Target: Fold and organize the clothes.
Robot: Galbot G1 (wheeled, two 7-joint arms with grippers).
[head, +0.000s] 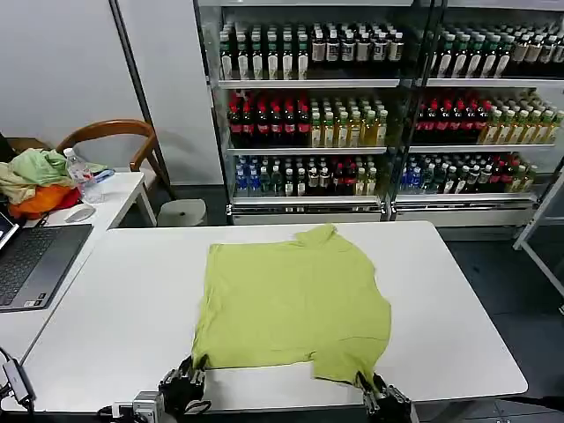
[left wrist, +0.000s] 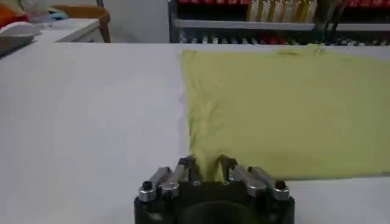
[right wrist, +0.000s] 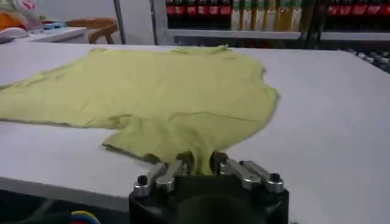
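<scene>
The lime yellow-green shirt [head: 295, 300] lies spread flat on the white table [head: 115, 317], collar toward the right. At the table's near edge my left gripper [head: 183, 385] is shut on the shirt's near left corner; the left wrist view shows cloth [left wrist: 280, 103] bunched between the fingers [left wrist: 186, 167] of that gripper [left wrist: 206, 167]. My right gripper [head: 381, 397] is shut on the near right corner, and in the right wrist view fabric [right wrist: 164, 97] is pinched between the two fingers of the gripper [right wrist: 201, 161].
A side table at the left holds a laptop [head: 31, 264], a water bottle [head: 79, 176] and a heap of pale green, beige and orange garments [head: 35, 181]. A wooden chair [head: 119, 132] stands behind it. Drink coolers [head: 352, 106] line the back.
</scene>
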